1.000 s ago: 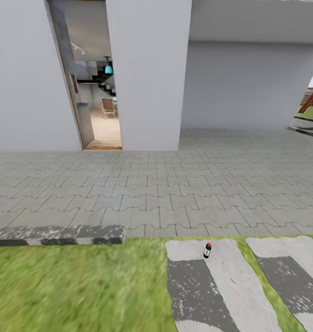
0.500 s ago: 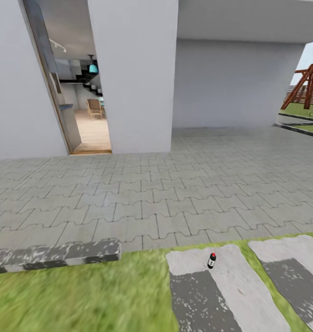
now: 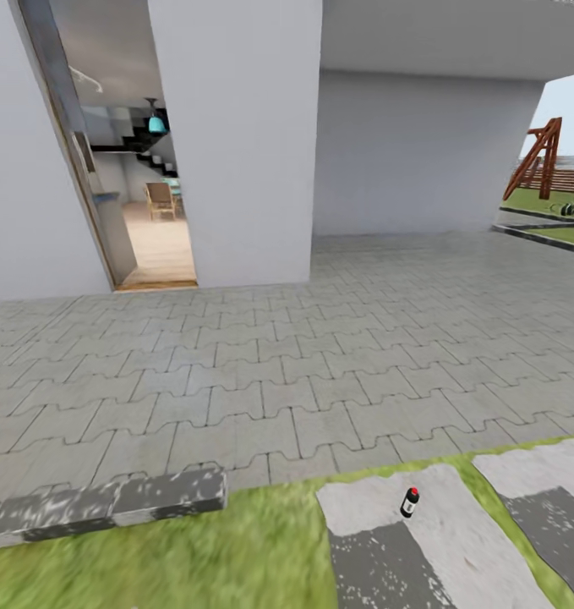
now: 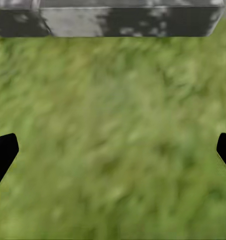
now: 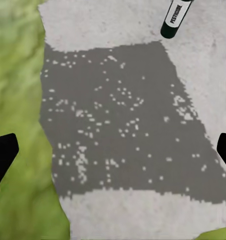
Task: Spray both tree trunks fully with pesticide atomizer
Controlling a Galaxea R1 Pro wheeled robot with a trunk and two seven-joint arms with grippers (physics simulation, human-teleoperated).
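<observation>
Open stone slab (image 5: 117, 125) all around upright atomizer (image 3: 409, 502)

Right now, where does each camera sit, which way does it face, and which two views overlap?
Head view: high, facing forward over grey paving toward a white house wall; nothing of the robot's body is visible.
Left wrist view: looks down at green grass; dark left pincer tips at both edges.
Right wrist view: looks down at a mottled stone slab; right pincer tips.
Shared: head and right wrist views show the small black red-capped bottle.
</observation>
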